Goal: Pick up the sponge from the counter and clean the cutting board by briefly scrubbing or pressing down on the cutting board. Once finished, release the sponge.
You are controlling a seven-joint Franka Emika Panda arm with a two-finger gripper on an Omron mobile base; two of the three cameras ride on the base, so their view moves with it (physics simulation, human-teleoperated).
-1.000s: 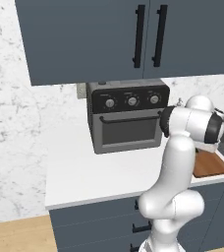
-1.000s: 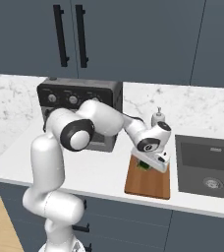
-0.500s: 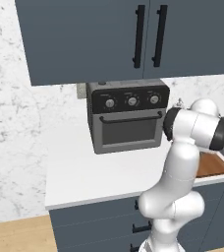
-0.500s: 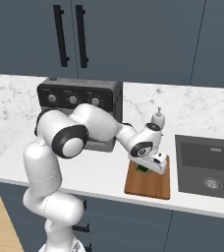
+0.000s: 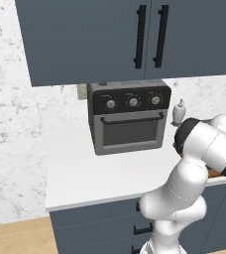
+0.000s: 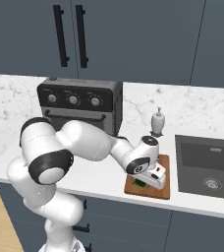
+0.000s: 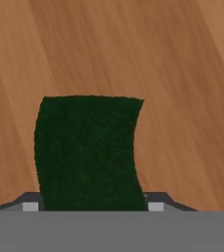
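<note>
The dark green scouring top of the sponge (image 7: pixel 88 150) faces the hand camera, with the reddish-brown cutting board (image 7: pixel 133 49) all around it. My gripper (image 7: pixel 92 206) is shut on the sponge, one fingertip at each of its sides. From the right base view, the gripper (image 6: pixel 146 180) presses the sponge (image 6: pixel 140 183) down on the near half of the cutting board (image 6: pixel 166 189), which lies on the white counter (image 6: pixel 99 179). In the left base view my arm's elbow covers most of the board; a brown sliver (image 5: pixel 214 173) shows.
A black toaster oven (image 6: pixel 79 104) stands at the back of the counter, left of the board. A soap bottle (image 6: pixel 157 123) is behind the board by the wall. A dark sink (image 6: pixel 207 165) lies just right of the board. Dark cabinets hang overhead.
The hand has slid with the sponge from the board's far part toward its near edge and lower. The elbow has swung back.
</note>
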